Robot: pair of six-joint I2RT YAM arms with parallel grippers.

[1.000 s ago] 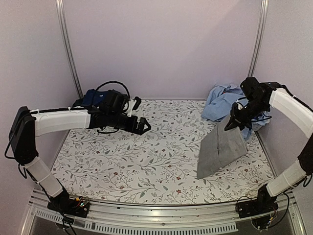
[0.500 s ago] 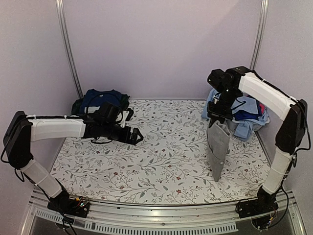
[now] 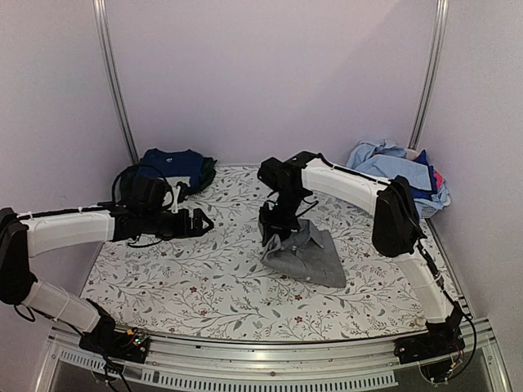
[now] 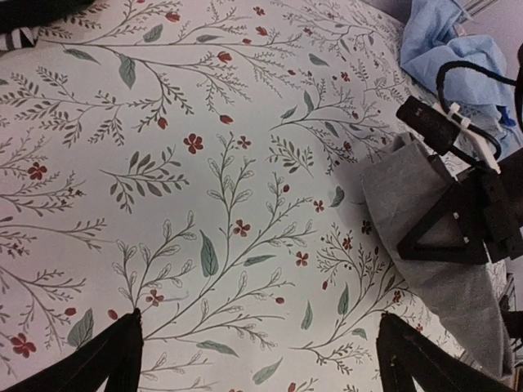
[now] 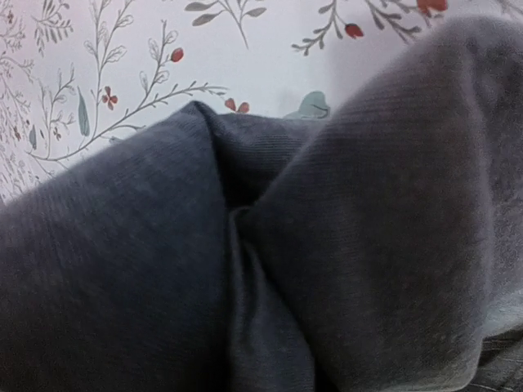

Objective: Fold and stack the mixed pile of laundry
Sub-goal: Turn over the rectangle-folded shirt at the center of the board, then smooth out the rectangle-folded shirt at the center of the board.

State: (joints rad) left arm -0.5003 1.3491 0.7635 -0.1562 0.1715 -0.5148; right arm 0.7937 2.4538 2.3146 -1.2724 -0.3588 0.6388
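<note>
Flowers cover the white sheet (image 3: 229, 278) between pale purple walls (image 3: 270, 73). The grey shirt (image 3: 315, 255) lies mid-table under the right gripper (image 3: 272, 225). Cloth fills its own view, so I cannot tell how its jaws stand. The left gripper (image 3: 203, 222) is spread wide. Only the top view shows the blue pile (image 3: 400, 167) far right.

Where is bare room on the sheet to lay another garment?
The near strip of the floral sheet, nearer than the grey shirt and the left tool, is bare. Both far corners are crowded: navy pile left, light blue pile right.

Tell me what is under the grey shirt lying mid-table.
The grey shirt lies crumpled on the floral sheet, which shows around it. Whatever sits beneath its folds is covered and cannot be seen.
</note>
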